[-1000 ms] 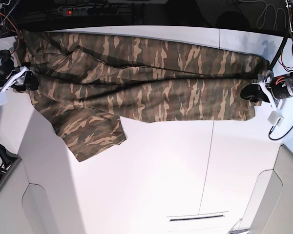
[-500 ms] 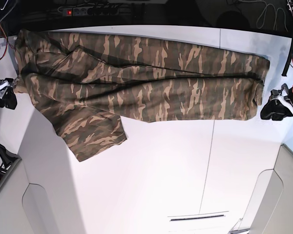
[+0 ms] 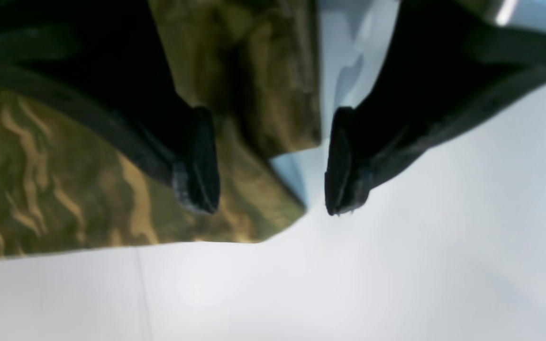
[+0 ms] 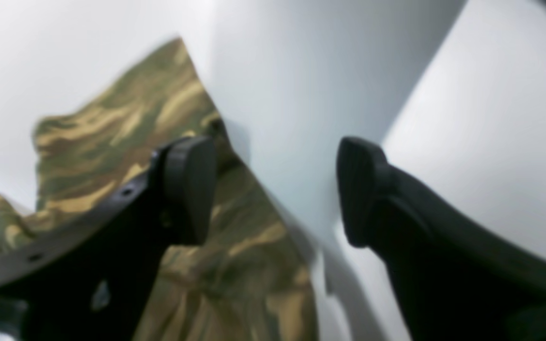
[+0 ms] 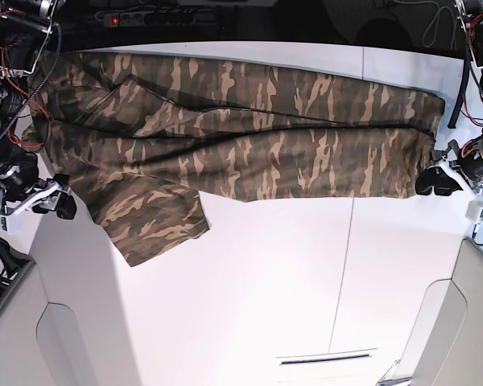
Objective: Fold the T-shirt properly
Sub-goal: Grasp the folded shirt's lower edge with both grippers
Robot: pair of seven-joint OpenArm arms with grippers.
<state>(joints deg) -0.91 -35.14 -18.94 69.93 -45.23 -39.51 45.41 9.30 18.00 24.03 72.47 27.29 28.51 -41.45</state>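
Both tools moved nearer T-shirt (image 5: pixel 241 133), gaping

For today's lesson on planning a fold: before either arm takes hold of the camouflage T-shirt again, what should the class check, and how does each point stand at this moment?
1. Left gripper open: ok, jaws wide apart with nothing between them.
2. Right gripper open: ok, pads apart and empty.
3. T-shirt lying on the table, free of both grippers: ok.
4. Left gripper lined up with a shirt corner: ok, the left wrist view shows the corner just under the jaws.
5. Sleeve tucked in: not ok, it sticks out toward the table's middle.
6. Cloth smooth: not ok, a long crease runs along the middle.
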